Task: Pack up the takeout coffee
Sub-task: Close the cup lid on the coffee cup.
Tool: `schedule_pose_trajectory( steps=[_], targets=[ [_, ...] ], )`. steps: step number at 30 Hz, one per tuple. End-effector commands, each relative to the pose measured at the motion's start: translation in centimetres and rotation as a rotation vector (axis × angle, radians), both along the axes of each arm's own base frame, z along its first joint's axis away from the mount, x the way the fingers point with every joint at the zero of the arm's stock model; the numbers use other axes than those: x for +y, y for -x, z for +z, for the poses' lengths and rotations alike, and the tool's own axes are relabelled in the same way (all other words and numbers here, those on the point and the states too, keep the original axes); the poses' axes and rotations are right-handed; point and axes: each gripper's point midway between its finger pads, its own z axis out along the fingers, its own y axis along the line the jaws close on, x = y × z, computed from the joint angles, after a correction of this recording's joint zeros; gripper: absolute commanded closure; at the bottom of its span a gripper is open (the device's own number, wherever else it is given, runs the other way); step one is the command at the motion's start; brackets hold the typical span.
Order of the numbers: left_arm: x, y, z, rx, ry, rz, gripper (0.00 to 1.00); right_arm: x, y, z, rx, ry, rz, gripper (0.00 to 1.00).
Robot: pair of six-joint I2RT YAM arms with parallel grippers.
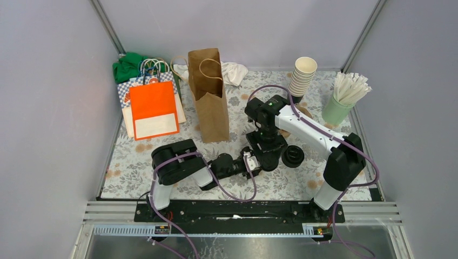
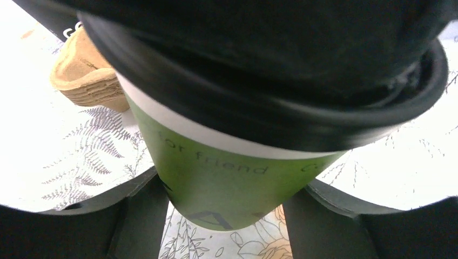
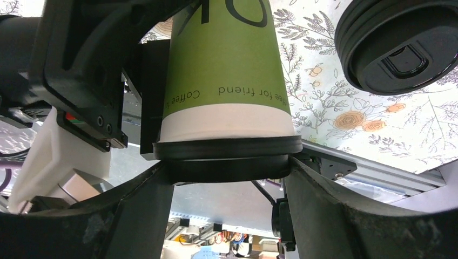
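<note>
While gripping takeout coffee at stiff lid with right pincer: judged light, crushable below; flanked there by left pincer, closure untellable.

Brown paper bag stands upright beside orange bag.

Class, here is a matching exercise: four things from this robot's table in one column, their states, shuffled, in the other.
Things: 1 brown paper bag; 2 orange-and-white paper bag; 3 pale green cup; 4 green paper cup with black lid.
States: A holds white sticks; B in the right gripper; C standing upright; D standing against a checkered bag.
Pairs: 1-C, 2-D, 3-A, 4-B.
</note>
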Motion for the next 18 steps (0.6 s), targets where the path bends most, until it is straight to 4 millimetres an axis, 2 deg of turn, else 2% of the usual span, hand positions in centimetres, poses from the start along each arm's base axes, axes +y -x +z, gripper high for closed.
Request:
schedule_pose_trajectory(
  steps=[1,4,7,9,11,18],
  targets=[
    [-0.6,-0.5,2.5,0.018,0.155,0.042,0.35,1.6,-0.4,-0.2,-0.009,-0.047,0.006,0.35],
    [-0.4,-0.2,2.5,0.038,0.174,0.042,0.41,1.8,-0.8,-0.1,-0.024,-0.054,0.006,0.28],
    [-0.1,0.1,2.4,0.061,0.186,0.040,0.41,1.9,-1.4,0.2,-0.059,-0.060,0.002,0.11],
    [0.2,0.4,2.3,0.087,0.199,0.044,0.41,2.1,-1.7,0.5,-0.085,-0.074,0.001,0.04],
    [0.3,0.7,2.0,0.114,0.207,0.041,0.40,2.1,-2.2,0.8,-0.124,-0.083,-0.009,0.01],
    [-0.1,1.6,1.1,0.194,0.218,0.025,0.40,3.1,-3.5,2.9,-0.258,-0.195,-0.025,0.00]
  ],
)
